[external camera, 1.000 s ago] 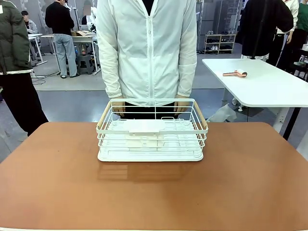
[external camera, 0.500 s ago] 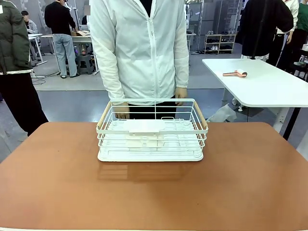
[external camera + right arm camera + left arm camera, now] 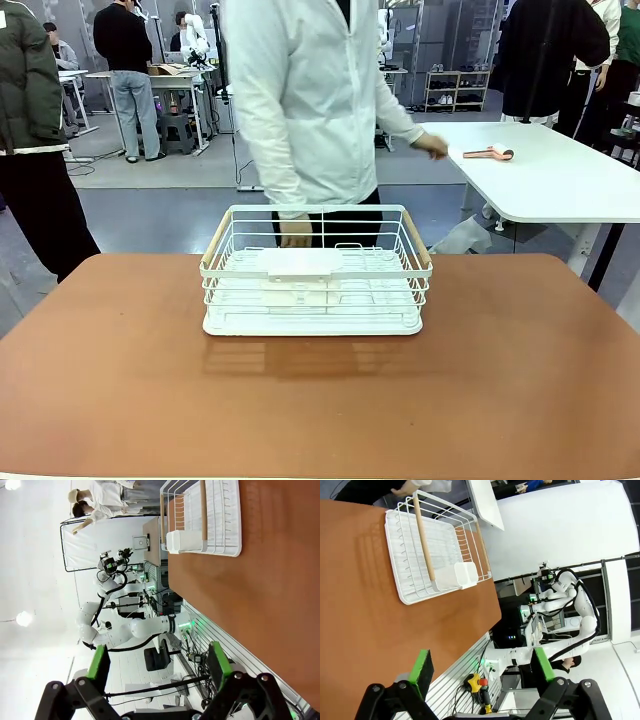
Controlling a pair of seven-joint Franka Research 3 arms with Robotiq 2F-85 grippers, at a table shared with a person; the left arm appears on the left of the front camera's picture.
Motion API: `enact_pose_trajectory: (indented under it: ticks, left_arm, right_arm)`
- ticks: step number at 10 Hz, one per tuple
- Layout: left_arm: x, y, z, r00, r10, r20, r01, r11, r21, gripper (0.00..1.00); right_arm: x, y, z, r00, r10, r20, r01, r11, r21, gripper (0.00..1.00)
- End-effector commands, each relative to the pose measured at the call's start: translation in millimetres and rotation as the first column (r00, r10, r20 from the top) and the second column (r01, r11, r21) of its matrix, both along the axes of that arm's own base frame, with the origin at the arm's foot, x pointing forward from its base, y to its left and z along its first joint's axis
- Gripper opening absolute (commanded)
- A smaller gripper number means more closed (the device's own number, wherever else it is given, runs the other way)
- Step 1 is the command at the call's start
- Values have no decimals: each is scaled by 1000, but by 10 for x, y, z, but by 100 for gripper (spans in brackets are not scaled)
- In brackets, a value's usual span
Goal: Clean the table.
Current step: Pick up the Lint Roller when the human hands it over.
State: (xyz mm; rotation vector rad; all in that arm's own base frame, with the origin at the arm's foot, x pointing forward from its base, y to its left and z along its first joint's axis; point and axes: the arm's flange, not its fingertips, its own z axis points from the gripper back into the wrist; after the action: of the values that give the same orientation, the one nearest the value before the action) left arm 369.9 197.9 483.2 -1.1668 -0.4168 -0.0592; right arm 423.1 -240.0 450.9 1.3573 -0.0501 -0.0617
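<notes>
Not started yet: my left gripper [image 3: 483, 666] and right gripper [image 3: 158, 664] both hang wide open and empty by my edge of the table [image 3: 120, 380]. The dish rack [image 3: 315, 270] sits mid-table, far side, so that probably needs clearing first.

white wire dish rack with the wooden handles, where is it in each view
Front view: white wire dish rack centre, just above the middle.
Left wrist view: rack at upper left.
Right wrist view: rack at top right, cut by the edge.
Shared landmark: the smooth reddish-brown table under it.
</notes>
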Motion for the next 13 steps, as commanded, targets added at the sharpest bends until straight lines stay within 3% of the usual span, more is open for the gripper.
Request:
enact_pose_trajectory:
  ticks: [1, 13]
  left_arm:
    - [-14, 25, 3, 1000, 6, 2, -6, 1000, -2, 100]
    - [-14, 25, 3, 1000, 6, 2, -6, 1000, -2, 100]
  right_arm:
    - [-9, 5, 10, 1000, 0, 2, 0, 1000, 0, 100]
    - [-9, 5, 10, 1000, 0, 2, 0, 1000, 0, 100]
